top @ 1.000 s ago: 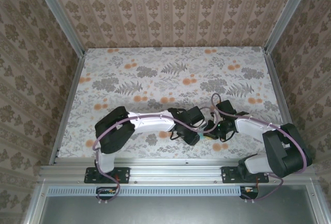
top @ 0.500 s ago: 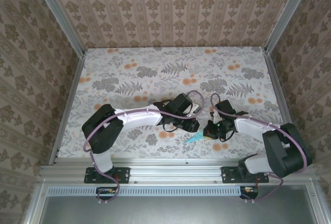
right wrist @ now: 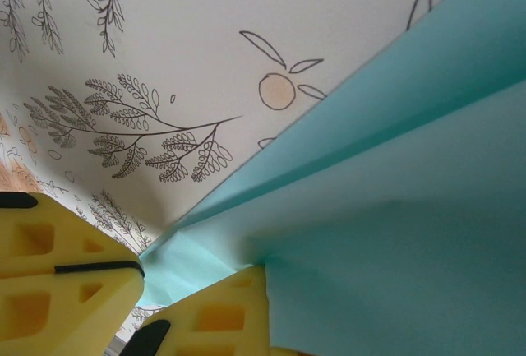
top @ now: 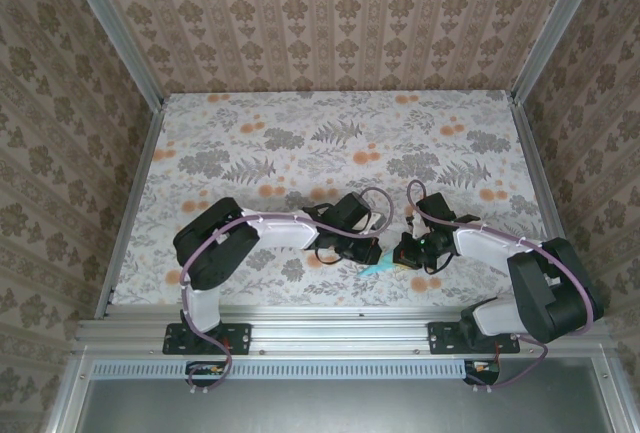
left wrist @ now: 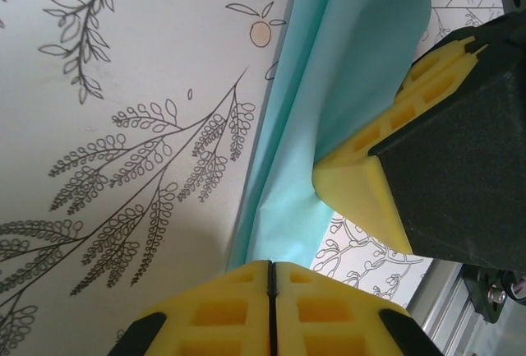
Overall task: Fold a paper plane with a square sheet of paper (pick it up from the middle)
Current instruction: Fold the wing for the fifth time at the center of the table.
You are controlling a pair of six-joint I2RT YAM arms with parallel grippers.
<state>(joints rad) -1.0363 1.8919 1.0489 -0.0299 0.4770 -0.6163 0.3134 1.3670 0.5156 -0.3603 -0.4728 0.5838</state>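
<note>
- Turquoise paper, folded to a slim plane [top: 378, 269], lies low near the front edge of the floral worktop [top: 300, 143], between the two tools.
- The right tool [top: 405, 253] pinches the plane's folded layers from the side. In its wrist view the paper runs straight into a yellow pad.
- The left tool [left wrist: 270, 275] has its pads pressed together, with the tips right at the plane's lower edge. I cannot tell whether any paper is caught between them.
- The step in hand, as I judge it, is sharpening a crease along the body, late in the folding.
- To do it well, use the right pinch as a firm anchor. Run the closed left tips along the fold line, flat to the worktop, slow and straight, so the layers neither slip nor tear.
- A sideways drag could skew the wings or pull the paper out of the right pinch.
</note>
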